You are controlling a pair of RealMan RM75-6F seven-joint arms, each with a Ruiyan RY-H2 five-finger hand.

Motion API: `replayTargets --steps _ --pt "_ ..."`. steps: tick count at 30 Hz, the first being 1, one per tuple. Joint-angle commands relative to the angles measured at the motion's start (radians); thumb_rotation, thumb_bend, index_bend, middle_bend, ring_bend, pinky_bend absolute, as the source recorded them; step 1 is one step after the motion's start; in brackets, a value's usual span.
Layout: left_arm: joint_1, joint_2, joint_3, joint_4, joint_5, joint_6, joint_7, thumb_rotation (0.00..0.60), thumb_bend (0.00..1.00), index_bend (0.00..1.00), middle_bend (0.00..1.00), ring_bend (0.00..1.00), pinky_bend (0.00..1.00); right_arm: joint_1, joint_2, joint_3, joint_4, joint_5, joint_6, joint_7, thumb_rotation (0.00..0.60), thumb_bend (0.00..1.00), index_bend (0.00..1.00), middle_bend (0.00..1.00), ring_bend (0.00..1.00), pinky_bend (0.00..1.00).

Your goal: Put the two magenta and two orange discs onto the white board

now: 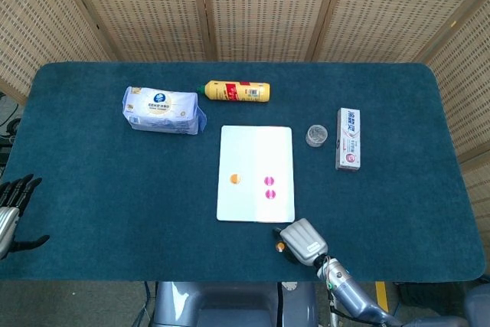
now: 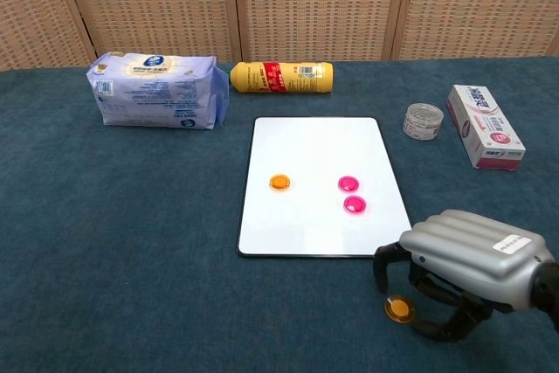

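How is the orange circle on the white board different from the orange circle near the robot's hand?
The orange disc on the white board lies on the white board, out in the open; the other orange disc lies on the blue cloth, in front of the board. Nothing is near the first, while the right hand arches over the second with its fingers curled around it. Both are small, round, orange and lying flat.

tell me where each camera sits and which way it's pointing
Head view: high above the near edge, looking steeply down on the whole table; left hand and right hand show.
Chest view: low at the near edge, looking across toward the screens; only the right hand shows.
Shared: white board, the loose orange disc by the right hand.
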Motion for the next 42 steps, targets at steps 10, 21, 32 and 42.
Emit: replayTargets --steps 10,21,32,42 --pt "0.000 -0.001 0.001 -0.002 0.000 -0.001 0.006 0.600 0.00 0.00 0.00 0.00 0.00 -0.023 -0.001 0.006 0.020 -0.021 -0.017 0.022 0.600 0.36 0.47 0.86 0.88 1.00" --pt "-0.001 -0.002 0.001 -0.001 -0.001 -0.001 0.006 0.600 0.00 0.00 0.00 0.00 0.00 -0.036 -0.011 0.022 0.022 -0.024 -0.035 0.040 0.600 0.36 0.53 0.87 0.88 1.00" --pt "-0.001 -0.002 0.002 -0.001 0.000 -0.002 0.006 0.600 0.00 0.00 0.00 0.00 0.00 -0.041 -0.011 0.053 0.013 -0.009 -0.051 0.054 0.600 0.36 0.53 0.87 0.88 1.00" --pt "-0.002 0.000 0.000 -0.002 -0.002 -0.004 0.003 0.600 0.00 0.00 0.00 0.00 0.00 0.008 0.006 0.156 -0.066 0.070 -0.078 0.021 0.600 0.36 0.53 0.87 0.88 1.00"
